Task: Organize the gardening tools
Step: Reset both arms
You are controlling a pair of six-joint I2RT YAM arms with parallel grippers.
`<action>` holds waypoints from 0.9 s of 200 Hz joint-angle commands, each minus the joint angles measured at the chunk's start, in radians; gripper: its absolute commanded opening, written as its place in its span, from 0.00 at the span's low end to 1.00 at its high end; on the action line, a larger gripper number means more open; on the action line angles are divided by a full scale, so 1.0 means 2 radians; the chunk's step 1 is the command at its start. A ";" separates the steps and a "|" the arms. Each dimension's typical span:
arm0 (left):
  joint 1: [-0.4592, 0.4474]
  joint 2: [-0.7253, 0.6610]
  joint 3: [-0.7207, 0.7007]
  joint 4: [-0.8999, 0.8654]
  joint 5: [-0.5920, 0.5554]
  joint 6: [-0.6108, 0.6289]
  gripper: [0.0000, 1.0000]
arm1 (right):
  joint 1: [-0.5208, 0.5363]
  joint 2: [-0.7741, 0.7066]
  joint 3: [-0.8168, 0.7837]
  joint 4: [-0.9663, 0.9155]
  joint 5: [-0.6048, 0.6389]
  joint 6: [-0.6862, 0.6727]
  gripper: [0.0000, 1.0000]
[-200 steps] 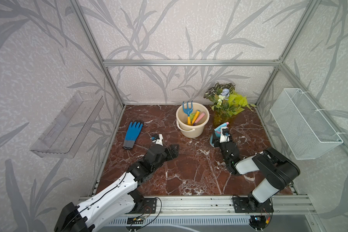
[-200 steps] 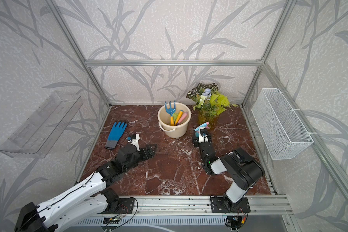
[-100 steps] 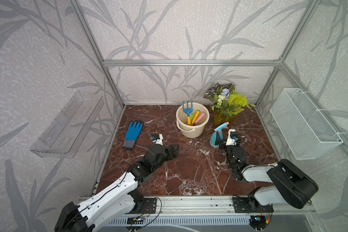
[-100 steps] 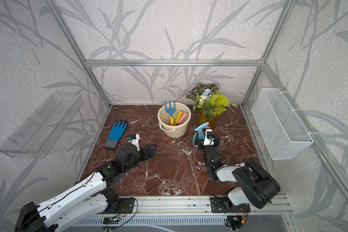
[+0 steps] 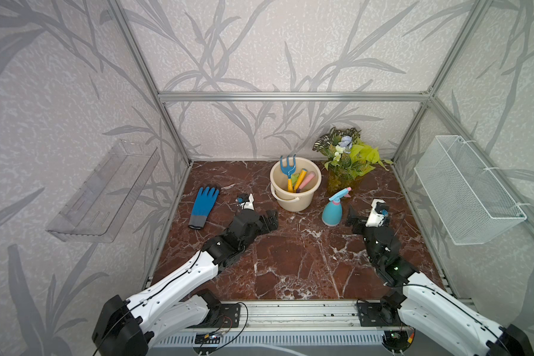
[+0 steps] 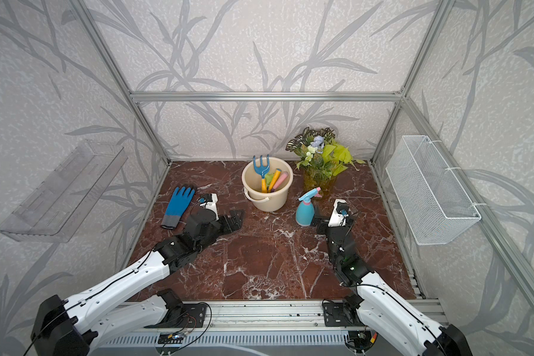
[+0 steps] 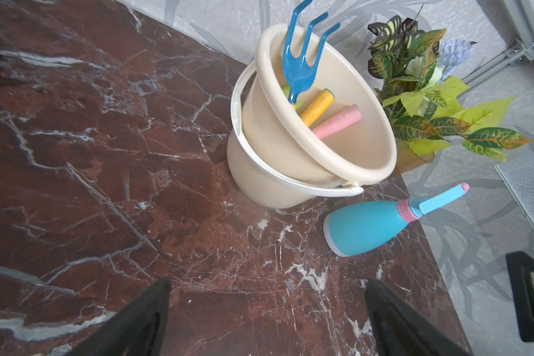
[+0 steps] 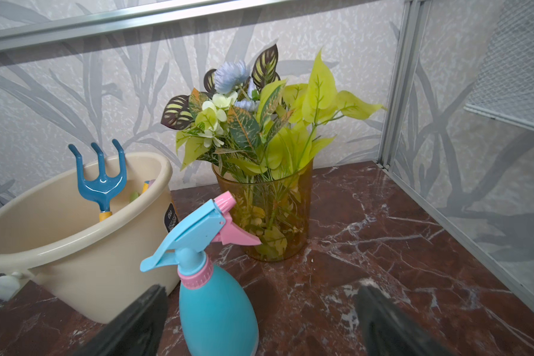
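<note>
A cream bucket (image 5: 295, 205) (image 6: 269, 200) (image 7: 259, 172) stands at the back middle of the marble table. In it are a blue fork (image 5: 288, 166) (image 7: 299, 71) (image 8: 101, 182), a yellow handle (image 7: 316, 106), a pink handle (image 7: 336, 121) and a bit of green. A light-blue spray bottle (image 5: 333, 211) (image 6: 305, 212) (image 8: 216, 305) stands upright to the right of the bucket. My right gripper (image 5: 356, 222) (image 8: 261, 292) is open just right of the bottle, apart from it. My left gripper (image 5: 270, 220) (image 7: 267, 286) hangs open and empty over bare marble left of the bucket.
A blue glove (image 5: 202, 206) with a grey cuff lies at the left, beside my left arm. A plant in an amber vase (image 5: 346, 160) stands behind the bottle. A white wire basket (image 5: 466, 191) hangs on the right wall, a clear shelf (image 5: 105, 191) on the left wall.
My right gripper has opened, let go of the spray bottle and drawn back to the right; the bottle stays upright. The left arm has hardly moved.
</note>
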 commanded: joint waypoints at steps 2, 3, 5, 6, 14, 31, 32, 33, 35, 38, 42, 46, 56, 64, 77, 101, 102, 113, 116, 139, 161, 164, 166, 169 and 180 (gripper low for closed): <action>0.004 0.016 0.049 -0.031 -0.066 0.047 1.00 | -0.026 -0.008 0.048 -0.152 -0.002 0.042 0.99; 0.005 0.016 0.051 -0.031 -0.067 0.048 1.00 | -0.028 -0.008 0.050 -0.155 -0.002 0.043 0.99; 0.006 0.019 0.055 -0.032 -0.071 0.051 1.00 | -0.031 -0.008 0.054 -0.161 -0.002 0.045 0.99; 0.006 0.020 0.057 -0.033 -0.073 0.052 1.00 | -0.032 -0.008 0.056 -0.164 -0.001 0.045 0.99; 0.008 0.026 0.071 -0.041 -0.089 0.062 1.00 | -0.044 -0.006 0.069 -0.186 0.003 0.052 0.99; 0.016 0.043 0.098 -0.058 -0.126 0.083 1.00 | -0.083 0.007 0.093 -0.217 -0.006 0.058 0.99; 0.017 0.044 0.099 -0.060 -0.128 0.084 1.00 | -0.087 0.008 0.094 -0.218 -0.006 0.058 0.99; 0.019 0.045 0.100 -0.060 -0.130 0.086 1.00 | -0.090 0.009 0.095 -0.220 -0.008 0.058 0.99; 0.020 0.047 0.103 -0.063 -0.135 0.088 1.00 | -0.096 0.011 0.097 -0.222 -0.010 0.060 0.99; 0.024 0.050 0.107 -0.067 -0.141 0.092 1.00 | -0.104 0.015 0.102 -0.225 -0.013 0.061 0.99; 0.029 0.054 0.111 -0.070 -0.148 0.098 1.00 | -0.115 0.021 0.107 -0.230 -0.018 0.064 0.99; 0.034 0.059 0.114 -0.074 -0.155 0.101 1.00 | -0.125 0.027 0.112 -0.234 -0.023 0.065 0.99; 0.050 0.068 0.121 -0.078 -0.173 0.113 1.00 | -0.146 0.044 0.123 -0.239 -0.028 0.066 0.99; 0.061 0.073 0.121 -0.078 -0.194 0.120 1.00 | -0.159 0.058 0.130 -0.238 -0.026 0.064 0.99; 0.081 0.074 0.107 -0.052 -0.221 0.144 1.00 | -0.171 0.082 0.135 -0.226 -0.014 0.056 0.99; 0.128 0.066 0.066 0.015 -0.239 0.190 1.00 | -0.176 0.129 0.136 -0.183 0.007 0.039 0.99; 0.129 0.065 0.063 0.020 -0.239 0.192 1.00 | -0.176 0.131 0.135 -0.181 0.007 0.037 0.99; 0.152 0.059 0.039 0.057 -0.245 0.213 1.00 | -0.176 0.153 0.134 -0.159 0.014 0.029 0.99; 0.160 0.057 0.031 0.068 -0.245 0.217 1.00 | -0.176 0.158 0.133 -0.156 0.018 0.030 0.99; 0.208 0.058 -0.040 0.180 -0.242 0.258 1.00 | -0.176 0.194 0.116 -0.097 0.042 0.014 0.99; 0.240 0.086 -0.084 0.252 -0.248 0.273 1.00 | -0.177 0.223 0.104 -0.054 0.063 -0.014 0.99; 0.242 0.092 -0.087 0.262 -0.250 0.278 1.00 | -0.177 0.227 0.103 -0.048 0.066 -0.016 0.99; 0.244 0.096 -0.090 0.267 -0.251 0.281 1.00 | -0.177 0.229 0.101 -0.043 0.067 -0.019 0.99; 0.246 0.102 -0.092 0.274 -0.251 0.287 1.00 | -0.177 0.232 0.099 -0.037 0.069 -0.021 0.99; 0.250 0.123 -0.097 0.290 -0.253 0.297 1.00 | -0.177 0.238 0.088 -0.011 0.070 -0.026 0.99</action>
